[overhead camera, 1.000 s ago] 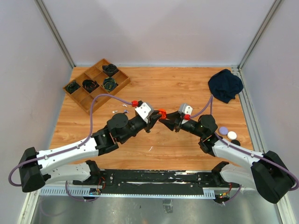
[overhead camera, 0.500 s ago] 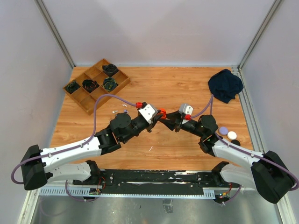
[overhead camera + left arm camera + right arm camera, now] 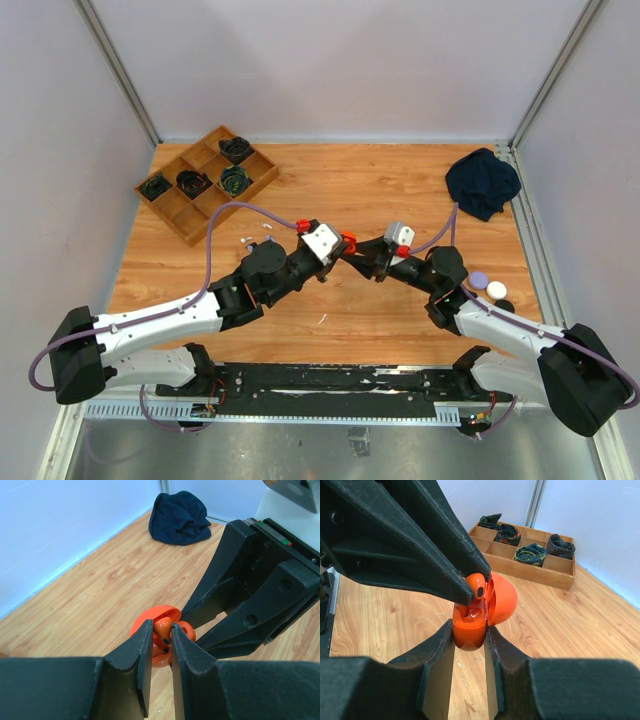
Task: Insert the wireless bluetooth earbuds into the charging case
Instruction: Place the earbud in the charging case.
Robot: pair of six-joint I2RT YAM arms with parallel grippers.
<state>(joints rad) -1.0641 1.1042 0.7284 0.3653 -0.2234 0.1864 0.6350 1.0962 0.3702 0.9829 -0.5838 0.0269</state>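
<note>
Since 1 second ago the left arm [image 3: 200, 310] has slid right, bringing its wrist closer to the right arm [image 3: 500, 320], which has stayed put.

Top view: a wood-grain bench [image 3: 400, 200] stands inside pale walls [image 3: 330, 70]. A compartmented tray [image 3: 205, 180] of dark coiled items sits far left and a navy cloth [image 3: 482, 182] far right. A lavender case [image 3: 479, 279] and a white case [image 3: 496, 289] lie beside the right arm. The left fingers [image 3: 336, 250] and right fingers [image 3: 362, 257] meet at the orange case [image 3: 348, 241], over mid-bench.

Left wrist view: the left fingers [image 3: 142, 650] are almost closed and pinch an orange earbud [image 3: 162, 629] just over the open orange case [image 3: 161, 614]. The cloth [image 3: 179, 512] lies beyond, by the wall.

Right wrist view: the right fingers [image 3: 440, 655] are clamped tight on the base of the orange case [image 3: 469, 627]. It stands upright, with its lid swung open to the view's right. The earbud [image 3: 476, 586] sits at the mouth with its long axis near upright, slightly tilted. Its rounded end, with a dark spot, is on top, and its lower end points into the case. Whether it touches the well I cannot tell.
</note>
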